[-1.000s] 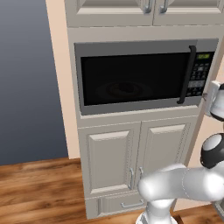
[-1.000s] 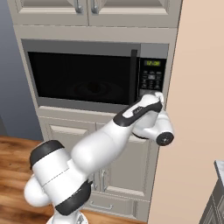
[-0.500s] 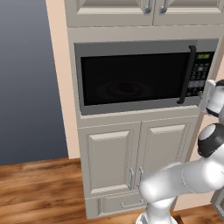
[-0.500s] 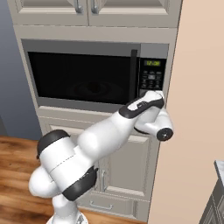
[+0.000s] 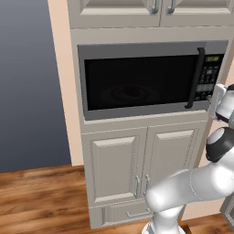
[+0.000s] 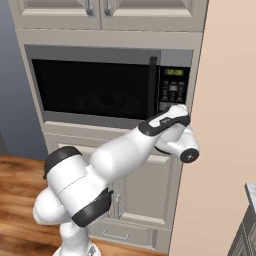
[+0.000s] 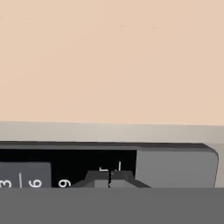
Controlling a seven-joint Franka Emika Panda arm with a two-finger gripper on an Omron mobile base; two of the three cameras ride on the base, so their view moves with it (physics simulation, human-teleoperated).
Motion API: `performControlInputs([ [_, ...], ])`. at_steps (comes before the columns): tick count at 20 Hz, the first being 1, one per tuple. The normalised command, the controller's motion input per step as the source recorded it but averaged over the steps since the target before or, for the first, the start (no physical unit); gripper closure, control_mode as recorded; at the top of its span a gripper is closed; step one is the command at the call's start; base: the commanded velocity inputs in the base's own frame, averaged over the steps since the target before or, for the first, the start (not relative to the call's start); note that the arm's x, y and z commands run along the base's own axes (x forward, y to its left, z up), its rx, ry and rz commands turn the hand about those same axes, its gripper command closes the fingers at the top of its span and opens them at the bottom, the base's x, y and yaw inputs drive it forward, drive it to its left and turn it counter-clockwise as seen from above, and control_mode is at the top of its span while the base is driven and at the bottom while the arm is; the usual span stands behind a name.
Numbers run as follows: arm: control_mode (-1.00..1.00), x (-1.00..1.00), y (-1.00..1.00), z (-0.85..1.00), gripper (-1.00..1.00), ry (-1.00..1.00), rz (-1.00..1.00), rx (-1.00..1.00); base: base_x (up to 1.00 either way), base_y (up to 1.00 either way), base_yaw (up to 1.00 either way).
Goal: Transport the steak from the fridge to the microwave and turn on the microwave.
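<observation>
The microwave (image 5: 137, 82) sits built into the cabinet column, its black glass door shut behind the dark bar handle (image 5: 195, 77). Its button panel (image 6: 173, 90) has a green display at the top. My gripper (image 6: 173, 107) is shut, with nothing held, and its tips are at the lower part of that panel. In the hand view the two fingertips (image 7: 101, 179) are pressed together right at the black keypad (image 7: 39, 168), beside the digit keys. The steak is hidden; the dark glass reveals only a faint plate-like outline inside. The fridge is out of view.
Grey cabinet doors (image 5: 146, 169) stand below the microwave and upper cabinets (image 5: 155, 9) above it. A beige side panel (image 6: 225, 125) rises close on the right of my hand. A blue-grey wall (image 5: 27, 82) and wooden floor (image 5: 41, 196) lie to the left.
My hand has crept slightly upward along the button panel and the elbow has lifted. The gripper stays shut and the microwave door stays shut.
</observation>
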Motion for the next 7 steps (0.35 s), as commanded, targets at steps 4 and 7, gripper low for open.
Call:
performControlInputs([
  [4,-1.00,0.16,-0.01,-0.11,1.00,0.00,0.00,0.00,0.00,0.00,0.00],
  [7,-1.00,0.09,0.00,-0.02,1.00,0.00,0.00,0.00,0.00,0.00,0.00],
])
